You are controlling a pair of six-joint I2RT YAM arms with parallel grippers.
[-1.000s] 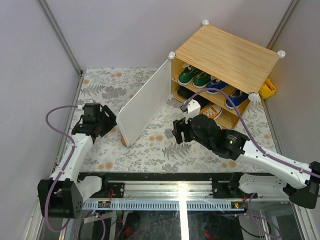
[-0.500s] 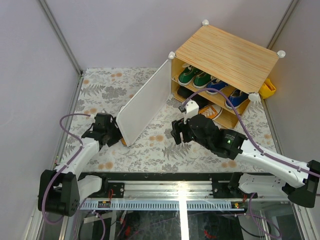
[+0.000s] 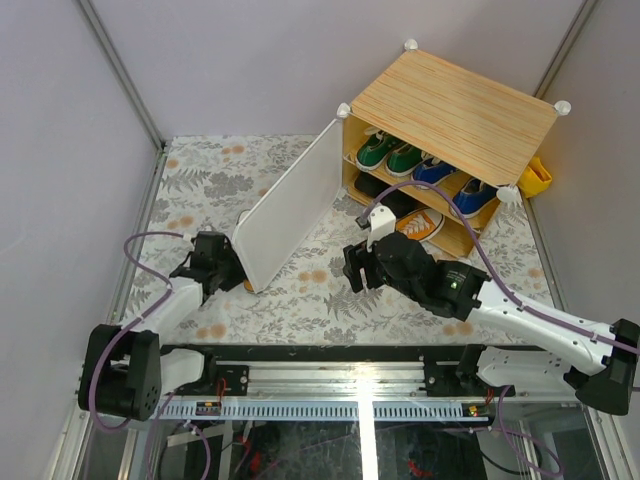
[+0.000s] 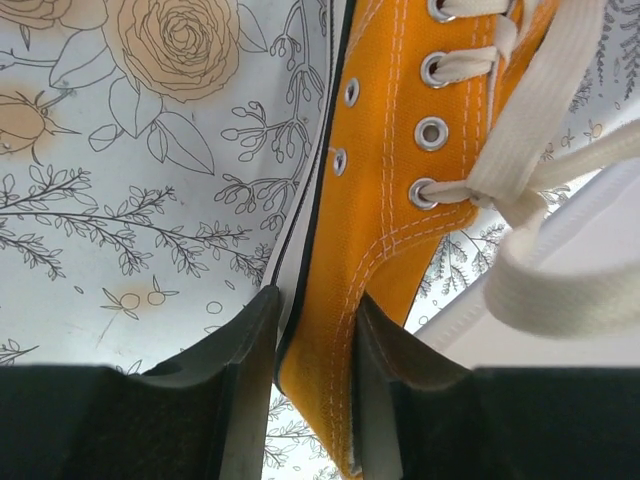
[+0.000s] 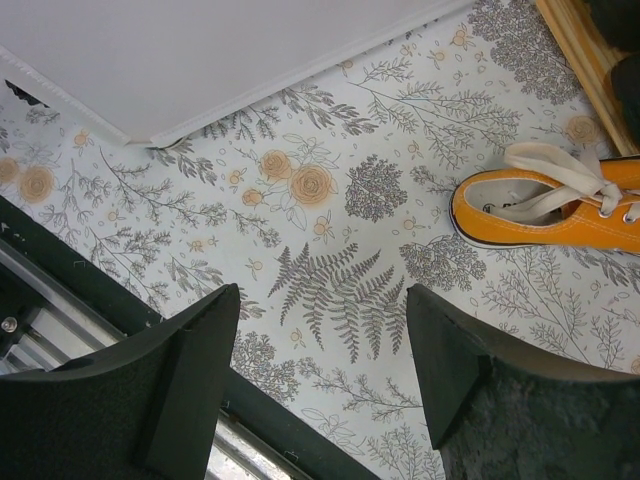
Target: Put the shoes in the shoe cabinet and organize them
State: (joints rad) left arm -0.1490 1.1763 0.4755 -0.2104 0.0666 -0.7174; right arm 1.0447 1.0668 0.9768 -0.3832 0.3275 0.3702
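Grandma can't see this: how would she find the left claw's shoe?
Find the shoe cabinet, its white door swung open. At the door's free corner lies an orange shoe in the left claw; its twin sits by the cabinet.

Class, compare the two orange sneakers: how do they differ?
The door-side sneaker is pinched by the left gripper; the cabinet-side sneaker lies untouched. The first is mostly hidden behind the cabinet door from above; the second lies in plain view. Both: orange, white laces.

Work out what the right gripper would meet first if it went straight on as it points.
Probably the floral table cover: the right gripper points down at it, the white door and orange sneaker lying off to either side.
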